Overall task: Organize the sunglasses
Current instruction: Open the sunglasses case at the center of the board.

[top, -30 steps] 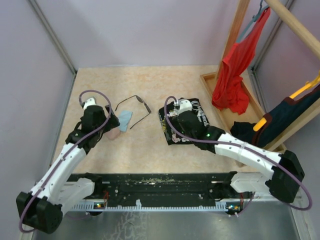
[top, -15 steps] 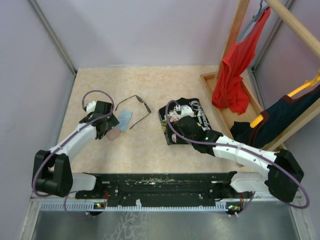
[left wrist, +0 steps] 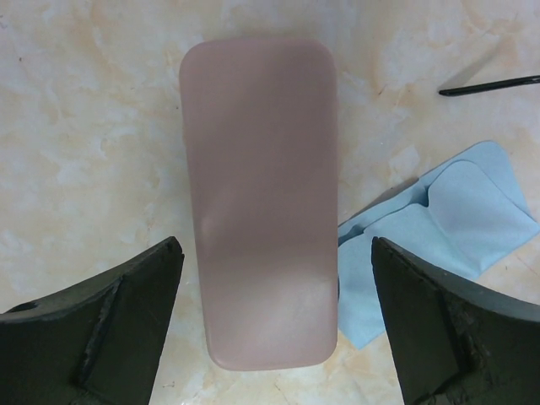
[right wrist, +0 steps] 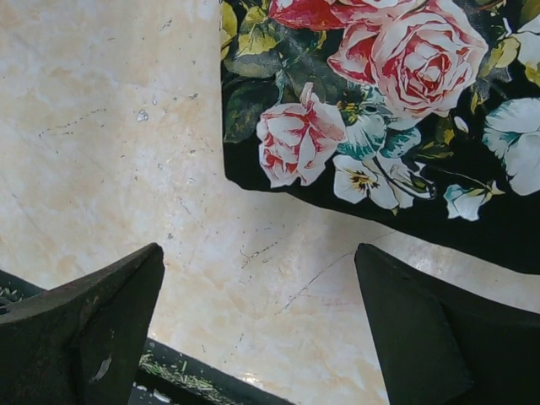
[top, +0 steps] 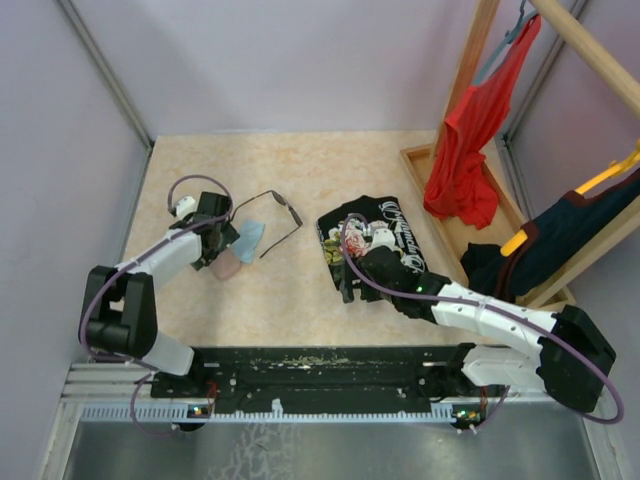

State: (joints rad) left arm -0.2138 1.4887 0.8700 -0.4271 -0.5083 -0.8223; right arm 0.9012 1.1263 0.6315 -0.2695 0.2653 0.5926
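On the left, the left end effector (left wrist: 277, 246) hangs right over the pink glasses case (left wrist: 257, 169). Its two fingers are spread wide, one on each side of the case, and it holds nothing. It looks lined up this way so it can grab the case or hold it in place. The case is shut and lies flat on the surface (top: 300, 160). A small light-blue cloth (left wrist: 447, 228) lies just to the right of the case and touches its edge. Just right of the cloth are the sunglasses (top: 285, 205). They lie on the surface with their long thin arms spread open, and nothing is touching them. I think they are not put away yet, and the arms may need folding before they fit in the case. Farther right is a folded black shirt with roses (right wrist: 380, 101). The right end effector (right wrist: 257, 249) hovers over its near left corner, fingers wide apart and empty, well apart from the sunglasses. At the far right, a red top (top: 465, 150) hangs on a wooden rack (top: 475, 60).
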